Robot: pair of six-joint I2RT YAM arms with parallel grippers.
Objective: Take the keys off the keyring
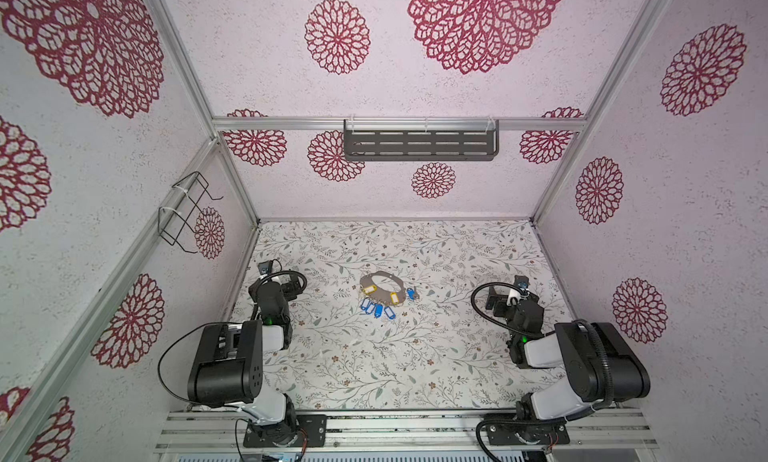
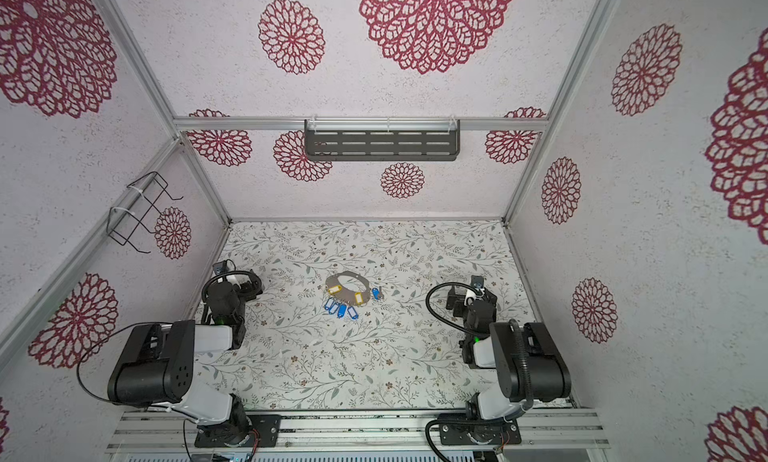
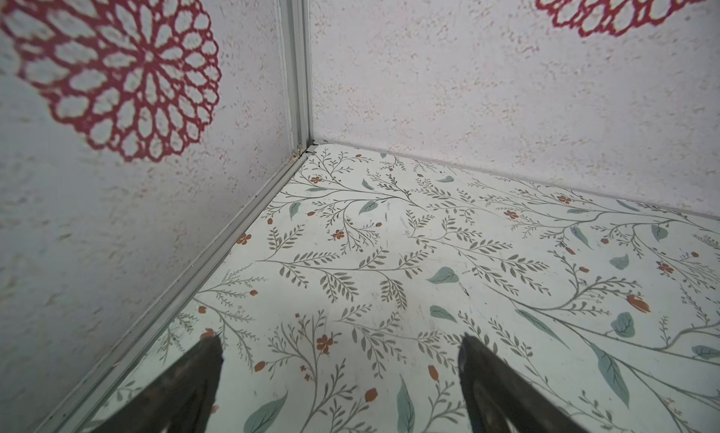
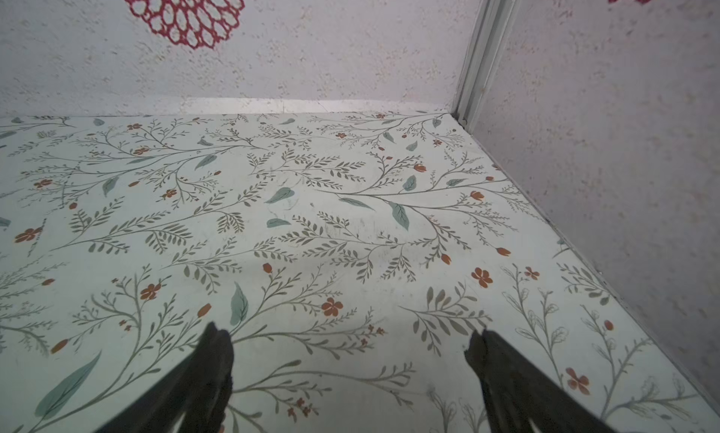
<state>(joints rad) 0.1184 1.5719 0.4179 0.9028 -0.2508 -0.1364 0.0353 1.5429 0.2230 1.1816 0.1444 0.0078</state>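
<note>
The keyring [image 1: 365,282] lies flat near the middle of the table [image 1: 457,356] in both top views, well apart from either arm. The keys [image 1: 378,310] gather along its side nearest the arm bases: a cluster of blue tags just off the plate, two yellow tags lying over the plate, and one more blue tag at its right edge. The metal keys themselves are too small to make out against the patterned surface, and whether each one is threaded on the keyring cannot be told. The left gripper [image 3: 339,345] sits close to the left wall, its jaws spread wide over bare table with nothing between them; only its dark fingers [image 3: 195,372] show in the left wrist view, cut off by the frame edge. The right gripper [image 4: 346,335] is likewise spread and empty, near the right wall. In the top views each gripper's tips are hard to make out past its own wrist and cable
</note>
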